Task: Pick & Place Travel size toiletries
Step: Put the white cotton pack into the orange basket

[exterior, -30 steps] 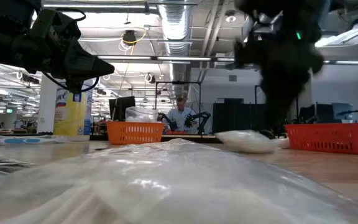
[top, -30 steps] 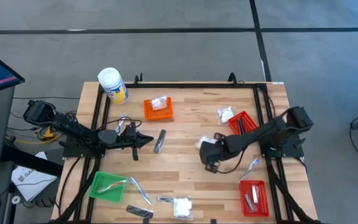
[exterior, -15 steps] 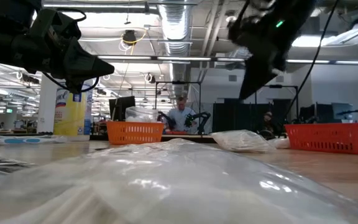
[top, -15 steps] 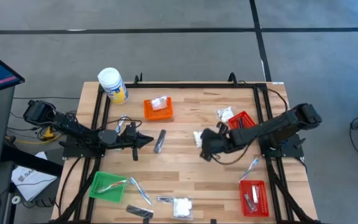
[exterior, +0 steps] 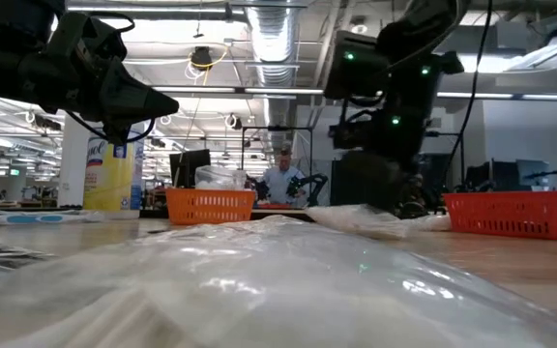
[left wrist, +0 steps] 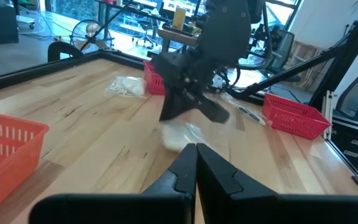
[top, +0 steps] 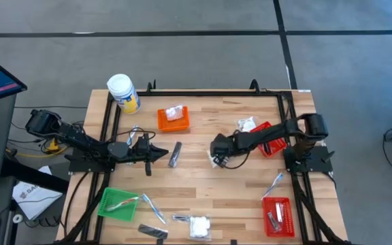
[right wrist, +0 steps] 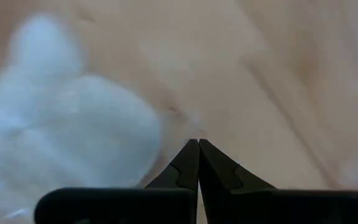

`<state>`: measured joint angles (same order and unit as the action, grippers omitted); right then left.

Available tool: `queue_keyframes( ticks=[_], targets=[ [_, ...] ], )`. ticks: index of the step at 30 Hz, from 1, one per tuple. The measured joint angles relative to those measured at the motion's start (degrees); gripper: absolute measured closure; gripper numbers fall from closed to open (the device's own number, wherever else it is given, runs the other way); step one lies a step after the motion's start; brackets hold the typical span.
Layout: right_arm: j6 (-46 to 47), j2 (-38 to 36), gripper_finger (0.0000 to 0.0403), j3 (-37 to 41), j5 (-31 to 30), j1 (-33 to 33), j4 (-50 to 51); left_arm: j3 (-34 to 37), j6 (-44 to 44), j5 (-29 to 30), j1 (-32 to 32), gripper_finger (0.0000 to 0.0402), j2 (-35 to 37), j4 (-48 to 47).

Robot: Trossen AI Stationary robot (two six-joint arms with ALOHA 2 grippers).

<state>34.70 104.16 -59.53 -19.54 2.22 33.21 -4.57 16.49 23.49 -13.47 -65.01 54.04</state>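
Observation:
A white lumpy packet (top: pixel 215 161) lies on the wood near the table's middle. My right gripper (top: pixel 217 154) is shut and points steeply down right beside it; in the right wrist view the packet (right wrist: pixel 73 137) lies just to one side of the shut fingertips (right wrist: pixel 197 144). My left gripper (top: pixel 165 154) hangs shut and level above the table's left part, its tips near a dark sachet (top: pixel 175 153) that lies flat on the wood. More toiletries lie near the front edge: a white packet (top: pixel 199 226), thin sticks (top: pixel 154 207) and a dark sachet (top: pixel 154 233). My right gripper stands with its shut fingertips right beside the white packet's edge (right wrist: pixel 157 140), coming from above at a slant. Whether they touch the packet, I cannot tell. My left gripper touches nothing.
An orange basket (top: pixel 173 118) holding a white packet stands far of centre. A red basket (top: pixel 267 135) sits at the right, with a white packet (top: pixel 246 124) beside it. Another red basket (top: pixel 278 216) is at the front right, a green basket (top: pixel 118 203) at the front left, and a yellow-labelled jar (top: pixel 123 93) at the far left.
My right gripper has swung toward the table's far edge, sunk lower and rolled, staying shut. It has ended up at the white packet, which has slid a little toward the left. My left arm has kept still.

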Motion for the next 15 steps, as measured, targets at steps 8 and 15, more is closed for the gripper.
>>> queue_keyframes(
  ticks=[8, 15],
  targets=[
    [-10.72, 1.09, 0.0403, -0.04, 5.25, 2.01, -13.91, 0.02, -0.13, 0.00, -0.02, 0.0400, 0.00, -0.02],
    [-14.32, 0.19, 0.0403, 0.00, 8.93, 5.03, -19.08, 0.04, -0.13, 0.00, -0.01, 0.0400, 0.00, -0.02]
  ],
)
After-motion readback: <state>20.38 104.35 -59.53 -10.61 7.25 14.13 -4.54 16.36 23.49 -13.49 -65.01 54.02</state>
